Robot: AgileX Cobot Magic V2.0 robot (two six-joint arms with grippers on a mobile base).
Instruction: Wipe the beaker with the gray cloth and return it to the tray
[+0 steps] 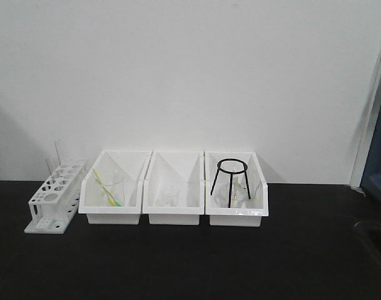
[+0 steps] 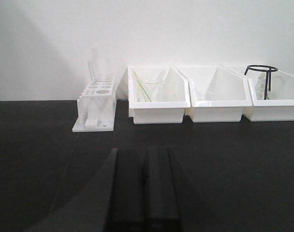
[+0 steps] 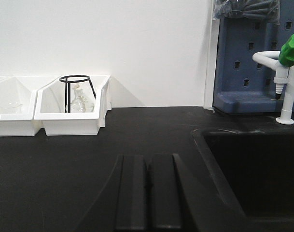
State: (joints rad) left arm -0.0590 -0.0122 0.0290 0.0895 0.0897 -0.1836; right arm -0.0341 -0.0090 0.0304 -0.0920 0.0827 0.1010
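Note:
A clear beaker [image 1: 113, 187] with a yellow-green rod in it stands in the left white tray [image 1: 109, 215]. A smaller clear beaker [image 1: 168, 195] stands in the middle tray [image 1: 172, 217]. Both beakers also show in the left wrist view, the large one [image 2: 149, 87] and the small one [image 2: 202, 93]. No gray cloth is in view. My left gripper [image 2: 145, 151] is shut and empty, low over the black counter, well in front of the trays. My right gripper [image 3: 147, 155] is shut and empty, over the counter to the right of the trays. Neither gripper shows in the front view.
A white test-tube rack [image 1: 54, 197] stands left of the trays. The right tray [image 1: 235, 217] holds a black tripod [image 1: 231, 178] and a glass flask. A black sink [image 3: 253, 169] lies to the right, with a white faucet [image 3: 287, 72] and a blue pegboard [image 3: 243, 58] behind it.

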